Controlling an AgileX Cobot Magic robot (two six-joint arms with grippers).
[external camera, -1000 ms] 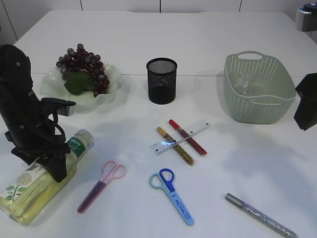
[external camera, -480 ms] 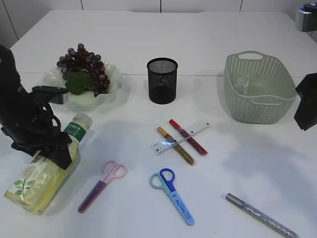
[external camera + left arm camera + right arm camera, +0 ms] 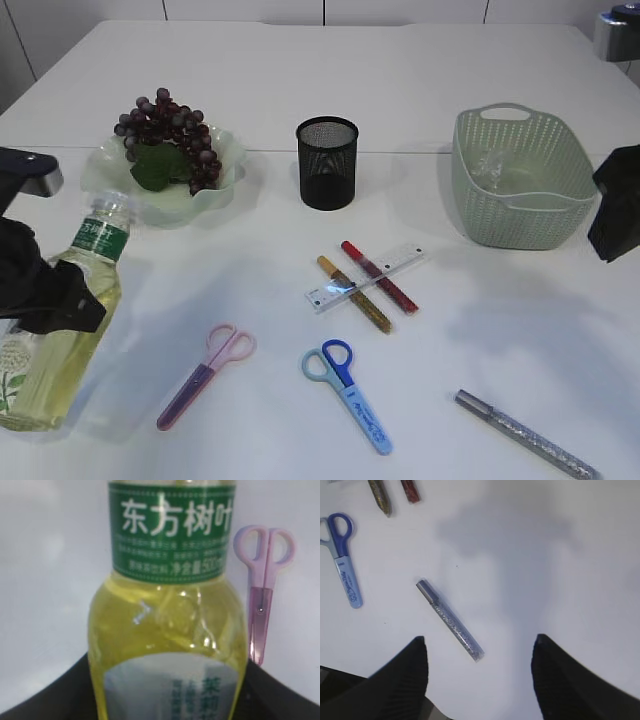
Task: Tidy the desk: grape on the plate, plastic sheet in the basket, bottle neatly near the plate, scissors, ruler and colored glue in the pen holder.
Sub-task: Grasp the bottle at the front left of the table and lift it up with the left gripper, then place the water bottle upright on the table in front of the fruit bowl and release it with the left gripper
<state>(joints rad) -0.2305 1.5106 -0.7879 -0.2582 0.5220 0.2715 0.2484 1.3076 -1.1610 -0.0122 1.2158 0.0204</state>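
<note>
My left gripper [image 3: 40, 300] is shut on the bottle [image 3: 60, 320] of yellow liquid with a green label, tilted nearly upright at the far left; the bottle fills the left wrist view [image 3: 167, 605]. The grapes [image 3: 168, 135] lie on the pale green plate [image 3: 225, 150]. The black mesh pen holder [image 3: 326, 162] stands at centre. The clear ruler [image 3: 365, 277] crosses a gold glue stick [image 3: 353, 293] and a red one [image 3: 380, 276]. Pink scissors [image 3: 205, 375] and blue scissors [image 3: 347, 393] lie in front. A silver glue stick [image 3: 450, 620] lies below my open right gripper [image 3: 480, 652].
The green woven basket [image 3: 520, 180] stands at the back right with a clear plastic sheet [image 3: 487, 165] inside. The right arm [image 3: 618, 205] hangs at the right edge. The pink scissors also show in the left wrist view [image 3: 262, 587].
My left gripper has lifted the bottle from lying on the table and swung it leftward, tipping it nearly upright. The right arm has stayed put.
</note>
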